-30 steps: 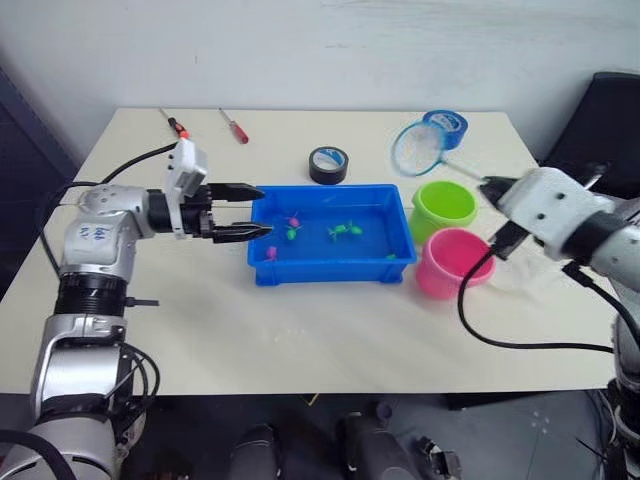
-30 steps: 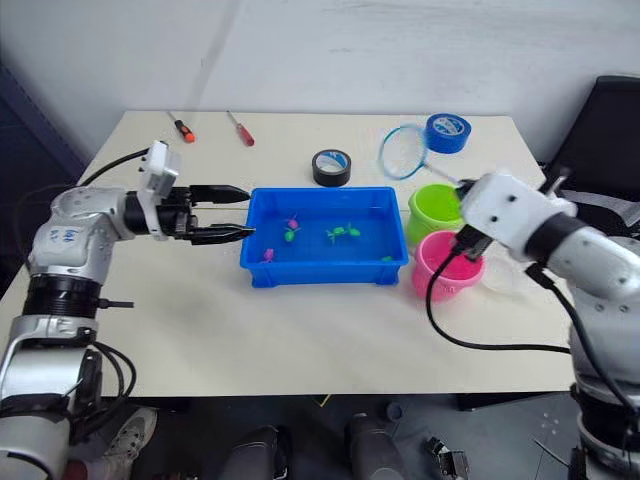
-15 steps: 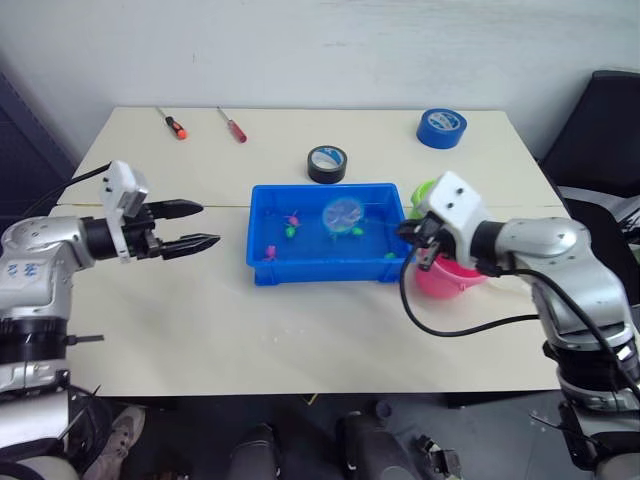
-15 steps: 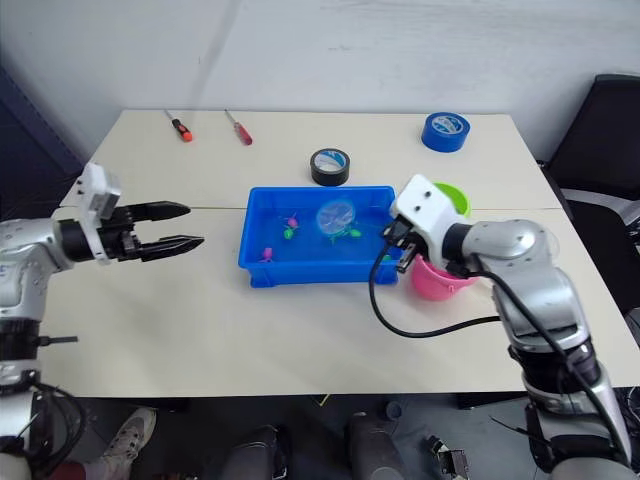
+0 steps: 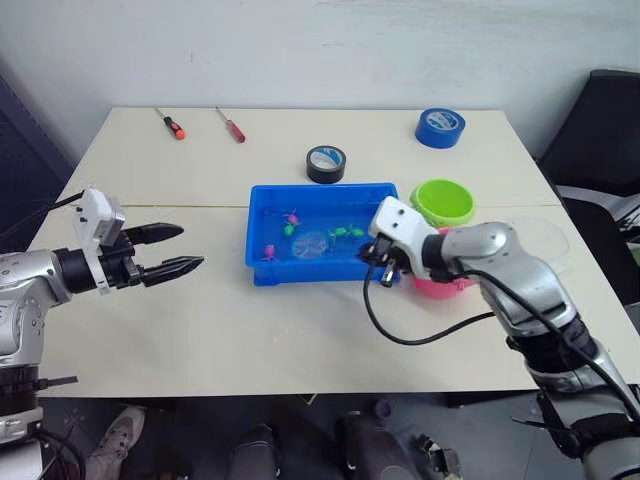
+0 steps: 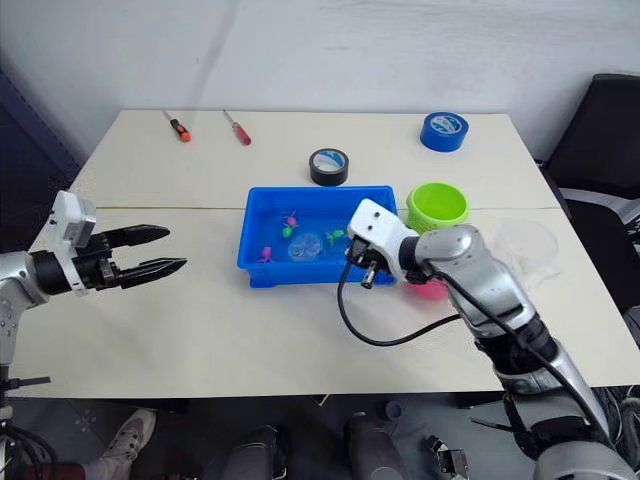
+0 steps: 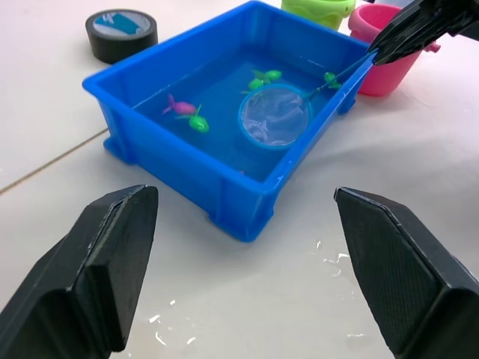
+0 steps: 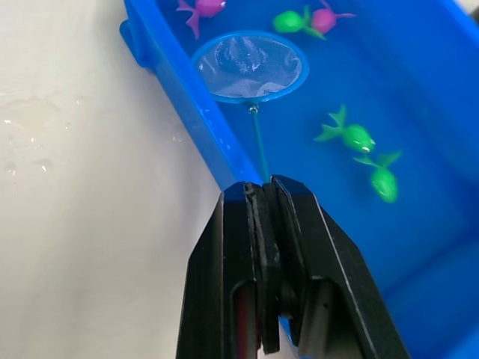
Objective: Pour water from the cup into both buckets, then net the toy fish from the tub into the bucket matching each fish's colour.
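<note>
Left end effector (image 5: 175, 250): fingers spread wide, holding nothing, poised above the table (image 5: 300, 340) well apart from the tub, pointing toward it.

Tub (image 5: 262, 262): blue, water-filled, ahead of the left end effector and directly under the reach of the right one. Toy fish inside: a pink fish (image 7: 178, 108) with a green one touching it, a pink fish (image 8: 202, 6) by the near wall, and green fish (image 8: 352, 135) in a pair beyond the hoop.

Net (image 7: 275, 116): hoop low in the tub, seemingly empty, between the fish groups; thin handle runs back over the tub rim.

Right end effector (image 8: 263, 196): fingers pinched closed on the net handle, at the tub's near corner.

Green bucket (image 5: 443, 201) and pink bucket (image 5: 445, 287): beyond and just behind the right end effector; pink one partly hidden by the arm.

Cup (image 6: 527, 240): clear, on the table past the right arm.

Risks, as judged: the thin handle may twist in the pinch and tip the hoop; a fish could slide out on lifting; dragging the handle on the rim may shift the tub or splash water; the arm may knock the pink bucket.
</note>
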You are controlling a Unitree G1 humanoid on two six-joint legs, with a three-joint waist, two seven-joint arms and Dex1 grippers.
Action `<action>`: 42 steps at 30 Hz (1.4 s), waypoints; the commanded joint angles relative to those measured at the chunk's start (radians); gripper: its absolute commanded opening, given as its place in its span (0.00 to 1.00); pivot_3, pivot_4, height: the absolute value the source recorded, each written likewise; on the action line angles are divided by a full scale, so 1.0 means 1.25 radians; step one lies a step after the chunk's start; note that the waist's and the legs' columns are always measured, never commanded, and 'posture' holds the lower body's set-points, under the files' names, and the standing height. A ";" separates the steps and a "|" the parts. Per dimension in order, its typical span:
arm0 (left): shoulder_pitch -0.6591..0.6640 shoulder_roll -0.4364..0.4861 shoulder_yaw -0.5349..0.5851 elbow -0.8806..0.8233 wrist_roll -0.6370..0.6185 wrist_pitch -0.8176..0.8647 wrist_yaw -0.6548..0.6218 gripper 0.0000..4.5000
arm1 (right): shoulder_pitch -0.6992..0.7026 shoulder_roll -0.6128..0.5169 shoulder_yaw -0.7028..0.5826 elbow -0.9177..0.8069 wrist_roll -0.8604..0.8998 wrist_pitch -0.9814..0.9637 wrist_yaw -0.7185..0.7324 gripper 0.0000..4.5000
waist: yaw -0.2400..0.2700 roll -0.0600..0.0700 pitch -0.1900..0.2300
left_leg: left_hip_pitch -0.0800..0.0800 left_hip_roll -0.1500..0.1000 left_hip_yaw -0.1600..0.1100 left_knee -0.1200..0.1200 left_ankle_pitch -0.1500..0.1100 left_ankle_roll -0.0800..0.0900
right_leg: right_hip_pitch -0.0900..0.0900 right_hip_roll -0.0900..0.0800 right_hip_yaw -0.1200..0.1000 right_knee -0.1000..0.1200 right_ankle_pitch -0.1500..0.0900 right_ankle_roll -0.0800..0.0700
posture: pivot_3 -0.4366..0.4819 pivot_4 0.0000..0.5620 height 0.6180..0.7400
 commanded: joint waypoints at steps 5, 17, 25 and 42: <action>-0.009 0.010 0.023 -0.037 -0.023 0.003 0.022 0.92 | -0.059 0.043 0.068 0.087 -0.059 -0.071 -0.010 0.00 | 0.001 0.000 0.000 | 0.000 0.000 0.000 0.000 0.000 0.000 | 0.000 -0.001 0.000 -0.001 0.000 0.000 | 0.48 0.27 0.95; -0.012 0.015 0.027 -0.080 -0.046 0.030 0.053 0.92 | -0.097 0.200 0.056 0.160 -0.046 -0.083 -0.019 0.00 | -0.008 0.000 0.000 | 0.000 0.000 -0.001 -0.001 0.000 0.000 | 0.000 -0.001 -0.001 0.000 0.000 0.000 | 0.48 0.27 0.95; -0.022 0.013 0.019 -0.077 -0.046 0.026 0.057 0.92 | -0.106 0.200 -0.090 0.149 0.038 0.015 -0.027 0.00 | -0.017 0.000 0.000 | 0.000 0.000 -0.001 -0.001 0.000 0.000 | 0.000 -0.001 -0.002 -0.001 0.000 0.000 | 0.48 0.27 0.95; -0.099 0.004 -0.035 -0.023 -0.024 -0.009 0.034 0.92 | -0.053 0.137 -0.181 0.085 0.119 0.028 -0.057 0.00 | -0.017 0.000 0.000 | -0.001 -0.001 -0.002 -0.003 0.000 0.000 | 0.000 -0.002 -0.003 -0.004 0.000 0.000 | 0.48 0.27 0.95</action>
